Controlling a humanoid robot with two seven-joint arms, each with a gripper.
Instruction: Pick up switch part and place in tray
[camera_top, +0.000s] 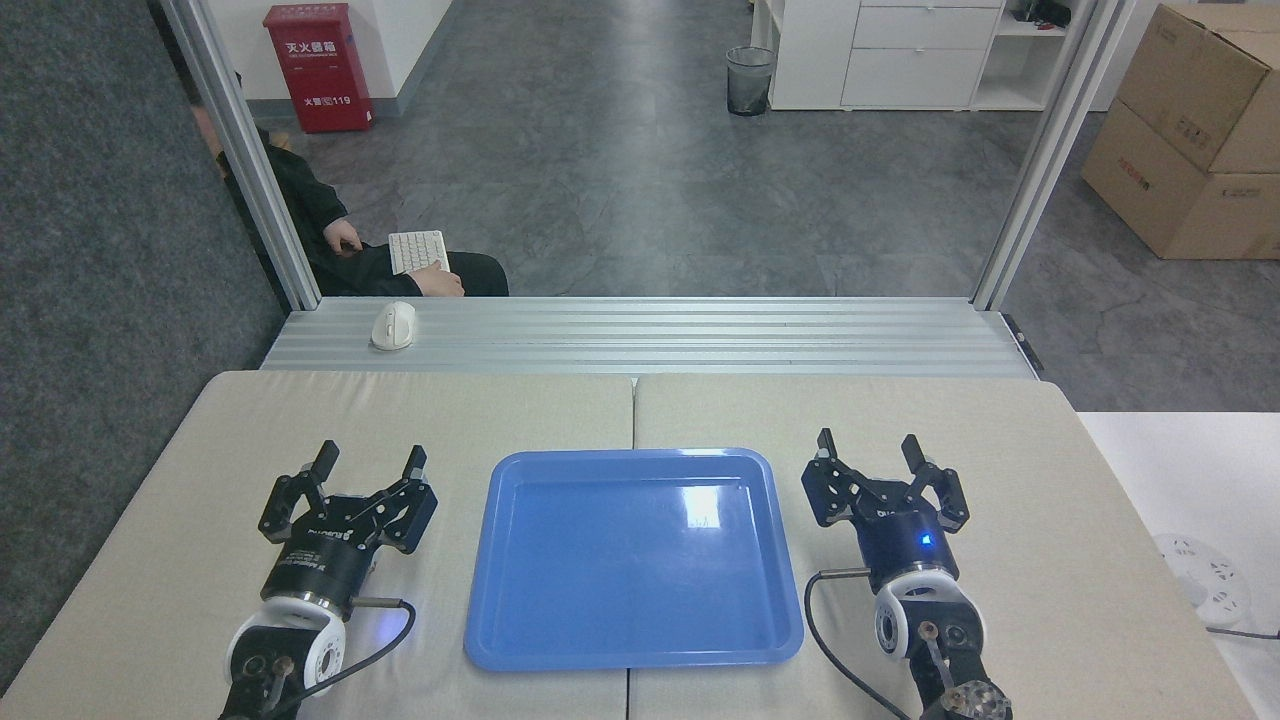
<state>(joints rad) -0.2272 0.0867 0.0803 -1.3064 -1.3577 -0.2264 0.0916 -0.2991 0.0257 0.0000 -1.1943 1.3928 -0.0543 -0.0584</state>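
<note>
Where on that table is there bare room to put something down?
The blue tray holds nothing inside its rim. The table is bare in the wide strip between the tray and the metal ledge, and outside each claw toward the side edges. It is tightest beside the tray, where the left claw and right claw sit close.

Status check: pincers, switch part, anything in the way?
Both pincers open, empty: left, right. Tray between them, nothing in it. Switch part not in view. Nothing in the way.
</note>
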